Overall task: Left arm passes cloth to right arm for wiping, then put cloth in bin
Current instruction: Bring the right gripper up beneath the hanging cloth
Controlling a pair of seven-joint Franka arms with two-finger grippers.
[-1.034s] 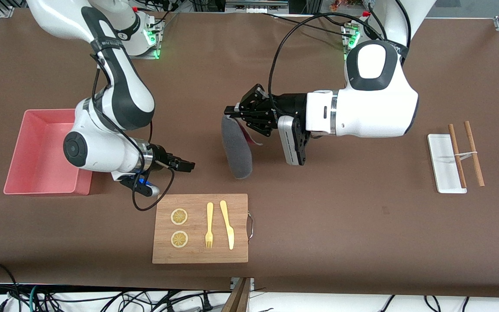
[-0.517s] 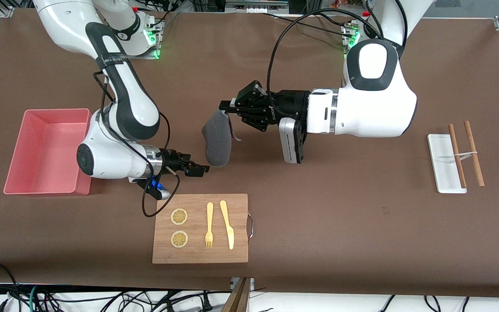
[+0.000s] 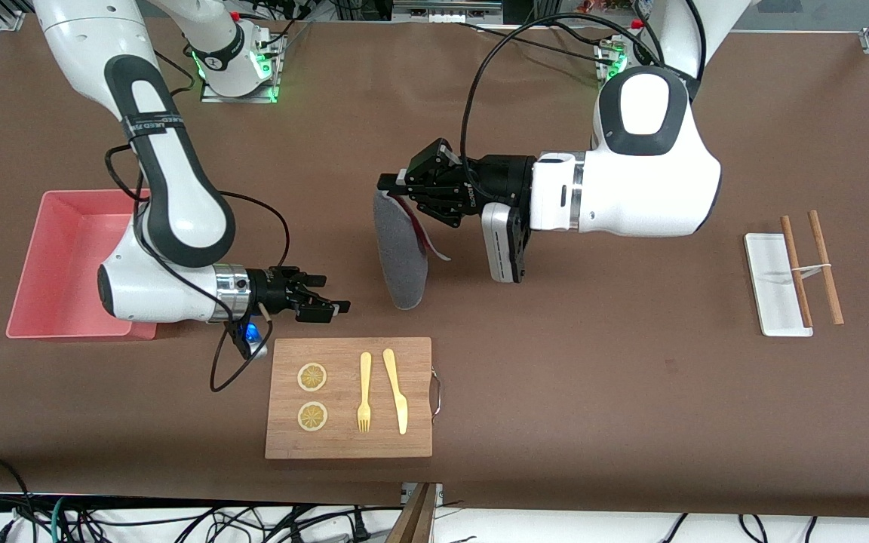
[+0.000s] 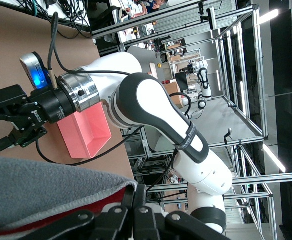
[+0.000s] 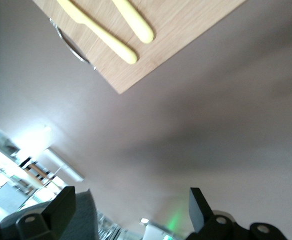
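The cloth, dark grey with a pinkish-red back, hangs above the table's middle, its top edge pinched in my left gripper, which is shut on it. In the left wrist view the cloth fills the space at the left gripper. My right gripper is open and empty, level with the cloth's lower end and a short gap from it, toward the right arm's end. In the right wrist view the right gripper stands wide, the cloth beside one finger. The pink bin sits at the right arm's end.
A wooden board nearer the front camera carries two lemon slices, a yellow fork and a knife. A white tray with two brown chopsticks lies toward the left arm's end.
The left gripper carried the cloth a little toward the right arm's end, and the cloth swung. The right arm's elbow swung out over the bin and its gripper came closer to the cloth.
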